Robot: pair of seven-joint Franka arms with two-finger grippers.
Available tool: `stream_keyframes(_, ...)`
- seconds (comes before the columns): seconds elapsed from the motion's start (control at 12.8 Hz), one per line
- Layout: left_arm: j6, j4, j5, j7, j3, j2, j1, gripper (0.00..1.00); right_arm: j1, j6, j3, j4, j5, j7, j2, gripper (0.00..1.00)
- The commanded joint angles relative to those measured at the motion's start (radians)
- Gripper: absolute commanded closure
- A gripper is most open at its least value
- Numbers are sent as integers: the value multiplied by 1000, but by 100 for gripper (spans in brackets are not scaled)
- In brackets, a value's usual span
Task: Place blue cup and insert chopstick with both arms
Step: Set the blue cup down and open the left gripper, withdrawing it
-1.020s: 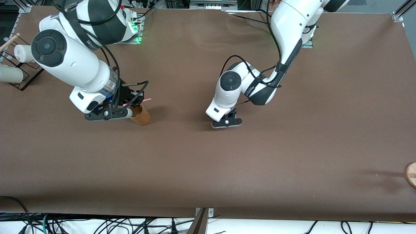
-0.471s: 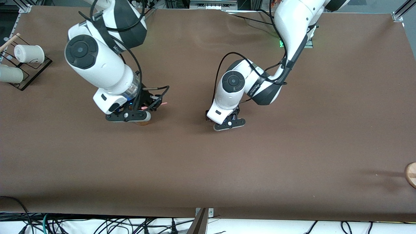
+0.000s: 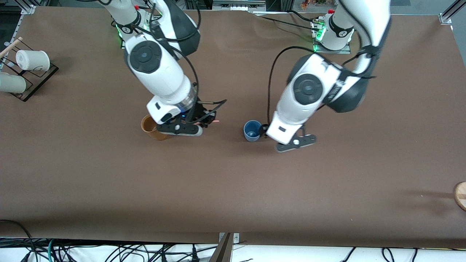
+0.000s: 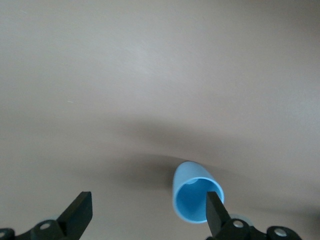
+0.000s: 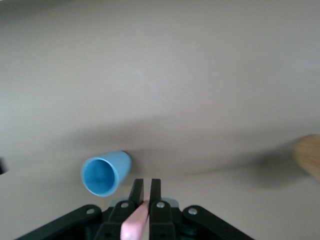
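The table is carrying everything, and the two arms are reaching down from its twelve o'clock edge. The left arm is hanging just past the three o'clock side of the blue cup, which is standing upright, mouth up, near the table's middle. The left gripper is spread wide with nothing between its fingers; the cup is sitting on the table well below them, so placing looks finished.

The right arm is bringing the right gripper over bare table between the brown cup, at its nine o'clock, and the blue cup, at its three o'clock. Its fingers are pinched tight on the chopstick, whose pink end is poking out.

Insertion looks like the step under way. Next, the right gripper probably needs to travel on until the stick is over the blue cup's mouth, then lower it.

Half a second ago the left gripper was covering the blue cup; now it is off to one side. The right gripper was then over the brown cup and is now mostly clear of it.
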Motion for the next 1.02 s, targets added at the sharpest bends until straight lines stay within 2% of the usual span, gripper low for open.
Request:
stream_keyframes(0.0,-72,-20,-86,95,-5,-103,104,0,48,104,-5,48,-3,89,68,100)
stream_keyframes(0.31,-225,-3,-106,243,-4,-186,247,0,94,144,-11,111,-7,181,137,100)
stream_keyframes(0.63,-304,2,-102,491,-4,-246,406,0,115,175,-11,127,-33,215,174,100)
stream_keyframes(0.94,-336,-12,-86,639,15,-301,474,0,150,175,-13,122,-73,222,214,100)
